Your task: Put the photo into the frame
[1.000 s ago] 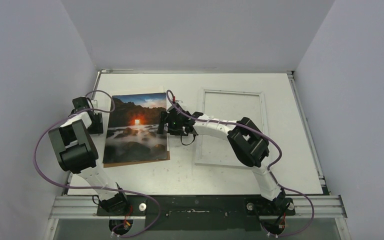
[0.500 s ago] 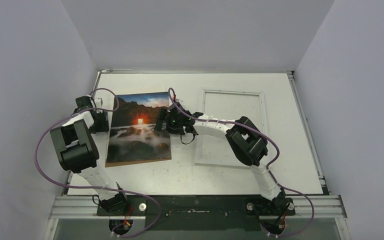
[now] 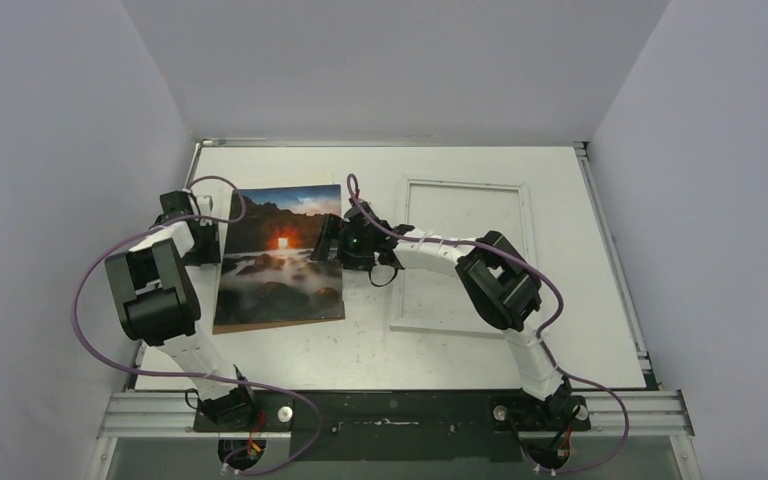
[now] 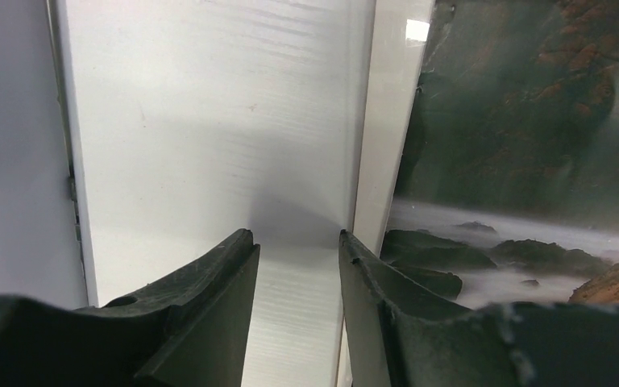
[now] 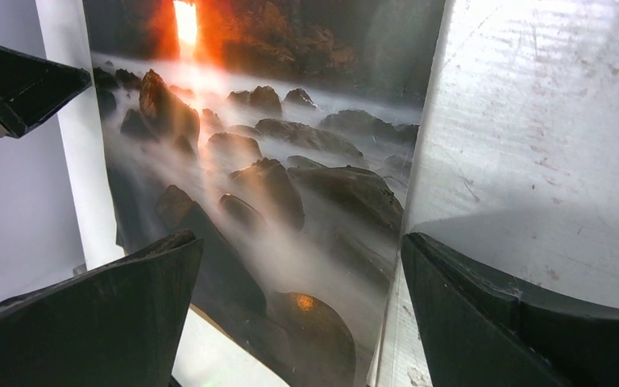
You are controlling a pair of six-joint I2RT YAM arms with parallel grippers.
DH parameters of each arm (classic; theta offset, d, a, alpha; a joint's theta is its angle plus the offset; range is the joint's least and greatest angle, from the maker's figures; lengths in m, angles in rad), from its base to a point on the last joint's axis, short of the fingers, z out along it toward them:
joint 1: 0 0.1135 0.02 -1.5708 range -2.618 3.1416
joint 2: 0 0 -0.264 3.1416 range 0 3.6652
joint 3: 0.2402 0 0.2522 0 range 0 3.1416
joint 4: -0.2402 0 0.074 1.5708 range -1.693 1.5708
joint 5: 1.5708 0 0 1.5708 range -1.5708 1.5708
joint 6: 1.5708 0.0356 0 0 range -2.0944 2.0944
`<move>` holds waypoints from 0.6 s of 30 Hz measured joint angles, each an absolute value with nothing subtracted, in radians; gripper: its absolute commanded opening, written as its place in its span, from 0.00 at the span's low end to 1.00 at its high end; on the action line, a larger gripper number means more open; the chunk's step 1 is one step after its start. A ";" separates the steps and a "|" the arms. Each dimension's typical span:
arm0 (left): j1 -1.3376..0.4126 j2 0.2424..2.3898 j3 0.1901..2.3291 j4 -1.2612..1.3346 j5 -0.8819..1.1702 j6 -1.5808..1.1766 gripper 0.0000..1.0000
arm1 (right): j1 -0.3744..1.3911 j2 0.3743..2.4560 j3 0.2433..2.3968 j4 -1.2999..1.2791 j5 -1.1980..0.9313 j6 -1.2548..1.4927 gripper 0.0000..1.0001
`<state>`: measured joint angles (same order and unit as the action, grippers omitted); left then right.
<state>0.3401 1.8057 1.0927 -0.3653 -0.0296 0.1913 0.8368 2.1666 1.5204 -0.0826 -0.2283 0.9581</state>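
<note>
Overhead, shows the photo (image 3: 280,255) lying face up on the table (image 3: 360,350), at 9 o'clock from the table's middle. Places the frame (image 3: 465,183) at 3 o'clock, apart from the print (and partly crossed by the right arm). Finds the right gripper (image 5: 302,238) spread wide, straddling the photo's 3 o'clock edge without pinching it. Finds the left gripper (image 4: 294,235) just beside the 9 o'clock edge, jaws narrowly parted over bare table, grasping nothing. Looks like the pick-up step, with the print not yet secured. Probably calls for closing on an edge, lifting without creasing, then carrying toward 3 o'clock and squaring it over the frame.
</note>
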 measured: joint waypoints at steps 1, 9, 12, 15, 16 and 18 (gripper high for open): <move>0.337 1.805 1.093 -0.367 -0.029 0.191 0.39 | 0.834 2.161 1.511 -0.080 -0.237 0.963 0.99; 0.329 1.796 1.083 -0.377 -0.030 0.191 0.35 | 0.830 2.107 1.486 -0.072 -0.282 0.982 0.99; 0.329 1.795 1.083 -0.384 -0.030 0.191 0.35 | 0.831 2.063 1.474 -0.045 -0.300 0.987 0.99; 0.328 1.794 1.083 -0.388 -0.029 0.191 0.35 | 0.831 2.025 1.462 -0.005 -0.318 0.998 0.99; 0.328 1.794 1.083 -0.390 -0.029 0.191 0.35 | 0.831 2.014 1.454 0.015 -0.326 1.005 0.99; 0.327 1.793 1.083 -0.393 -0.029 0.191 0.34 | 0.831 1.998 1.435 0.052 -0.340 1.014 0.99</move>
<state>0.3275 1.7931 1.0832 -0.3927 -0.0288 0.1905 0.8307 1.9976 1.4345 0.0525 -0.3405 1.0138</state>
